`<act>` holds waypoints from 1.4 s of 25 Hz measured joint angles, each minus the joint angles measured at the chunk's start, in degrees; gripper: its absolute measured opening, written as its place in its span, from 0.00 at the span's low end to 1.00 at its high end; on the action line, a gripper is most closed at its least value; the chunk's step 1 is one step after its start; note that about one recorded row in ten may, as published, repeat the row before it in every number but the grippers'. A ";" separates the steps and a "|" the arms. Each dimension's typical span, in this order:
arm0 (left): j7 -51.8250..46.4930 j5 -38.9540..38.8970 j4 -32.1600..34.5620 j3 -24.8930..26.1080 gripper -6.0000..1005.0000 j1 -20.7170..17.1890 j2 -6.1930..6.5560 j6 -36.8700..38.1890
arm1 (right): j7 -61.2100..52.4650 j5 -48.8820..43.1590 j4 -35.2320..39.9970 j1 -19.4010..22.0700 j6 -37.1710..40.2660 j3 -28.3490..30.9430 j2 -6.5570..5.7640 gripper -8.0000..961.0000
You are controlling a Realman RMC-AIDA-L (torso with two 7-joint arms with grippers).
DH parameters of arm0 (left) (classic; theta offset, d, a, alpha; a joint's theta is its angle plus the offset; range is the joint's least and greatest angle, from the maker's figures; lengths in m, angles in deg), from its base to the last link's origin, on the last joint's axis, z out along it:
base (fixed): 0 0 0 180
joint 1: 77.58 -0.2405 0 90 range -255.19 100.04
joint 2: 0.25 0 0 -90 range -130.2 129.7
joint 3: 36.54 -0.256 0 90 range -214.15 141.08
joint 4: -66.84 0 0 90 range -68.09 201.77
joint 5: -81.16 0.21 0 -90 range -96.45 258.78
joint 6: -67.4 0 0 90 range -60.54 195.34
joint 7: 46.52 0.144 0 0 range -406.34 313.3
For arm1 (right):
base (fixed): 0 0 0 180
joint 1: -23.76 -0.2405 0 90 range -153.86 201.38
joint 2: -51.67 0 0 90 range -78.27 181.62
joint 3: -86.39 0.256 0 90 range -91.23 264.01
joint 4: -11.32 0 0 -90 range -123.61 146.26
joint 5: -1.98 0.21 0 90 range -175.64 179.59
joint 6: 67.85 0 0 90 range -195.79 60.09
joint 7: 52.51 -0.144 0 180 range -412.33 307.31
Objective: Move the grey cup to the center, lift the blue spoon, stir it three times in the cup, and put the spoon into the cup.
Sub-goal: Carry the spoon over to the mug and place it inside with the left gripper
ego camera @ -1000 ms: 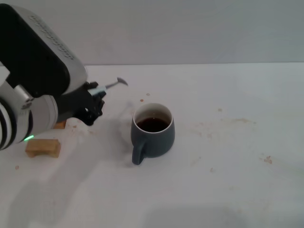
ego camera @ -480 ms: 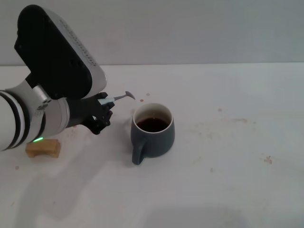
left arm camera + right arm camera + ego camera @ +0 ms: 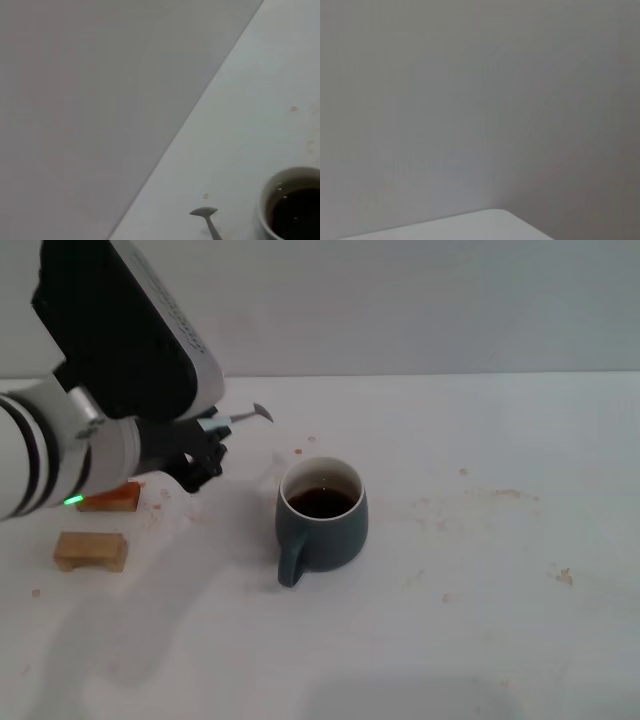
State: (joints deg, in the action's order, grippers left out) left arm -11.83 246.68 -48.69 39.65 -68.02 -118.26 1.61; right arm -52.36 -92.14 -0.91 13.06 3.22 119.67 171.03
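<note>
Near the middle of the white worktop (image 3: 480,570) the grey cup (image 3: 321,516) is sitting upright, its loop handle pointing toward the robot and dark brown liquid showing inside its pale rim. That placement is suiting the stirring to come: the mouth is facing up and nothing is crowding it.

To the cup's left, the left gripper (image 3: 207,443) is holding the blue spoon (image 3: 238,419) in the air, clear of the worktop. The jaws are closed tightly on the pale handle end, so the grey metal neck and bowl are sticking out toward the cup, roughly level. I judge this grip is chosen so the bowl end stays free to dip into the liquid. In the left wrist view the spoon's bowl (image 3: 203,212) is hanging just beside the cup's rim (image 3: 267,190), not yet over it.

On the near side of the arm, an orange-red block (image 3: 108,499) and a tan wooden block (image 3: 90,550) are lying on the worktop, well apart from the cup.

The right gripper is not appearing in any view.
</note>
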 joint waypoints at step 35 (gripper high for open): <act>8.65 -10.86 0.49 3.72 0.18 3.74 7.38 -0.65 | 0.03 8.85 3.79 -2.05 -4.67 0.04 0.04 0.01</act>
State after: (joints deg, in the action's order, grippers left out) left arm -3.19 235.82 -48.20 43.37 -64.28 -110.88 0.96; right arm -52.33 -83.30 2.88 11.01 -1.44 119.71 171.06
